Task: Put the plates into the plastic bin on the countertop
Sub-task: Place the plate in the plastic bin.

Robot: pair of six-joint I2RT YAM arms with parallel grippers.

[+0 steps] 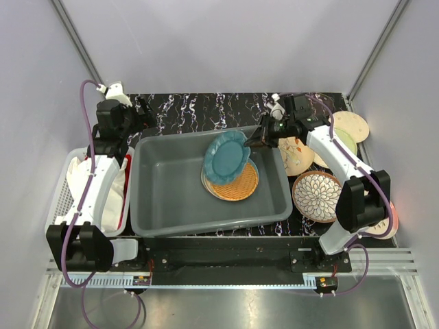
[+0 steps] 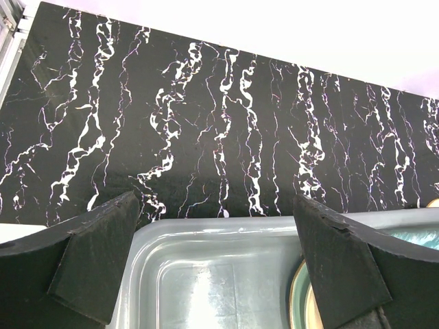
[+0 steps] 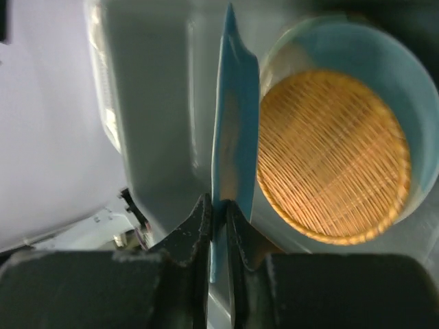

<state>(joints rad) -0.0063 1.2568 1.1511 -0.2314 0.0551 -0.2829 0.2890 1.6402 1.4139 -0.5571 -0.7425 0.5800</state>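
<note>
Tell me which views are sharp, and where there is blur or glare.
Top external: sharp, evenly lit, only soft shadows. Left wrist: the countertop veins are crisp; a pale glare lies on the plastic bin floor. Right wrist: soft overall, the teal plate and the orange woven plate slightly blurred, the left side washed out.

a white mesh basket [image 1: 63, 188] sits at the left side of the scene, its long side running front to back. a white cloth [image 1: 118, 195] lies crumpled inside it, and a red strip [image 1: 127, 184] shows along the basket's right edge. pale grey walls [image 1: 226, 41] close the space on three sides, with slanted metal struts [image 1: 72, 38] in the far corners. silver aluminium rails [image 1: 226, 264] run along the near edge, with a brushed metal sheet [image 1: 226, 308] just in front of them. in the left wrist view a piece of silver rail [image 2: 8, 27] shows in the upper left corner.
</note>
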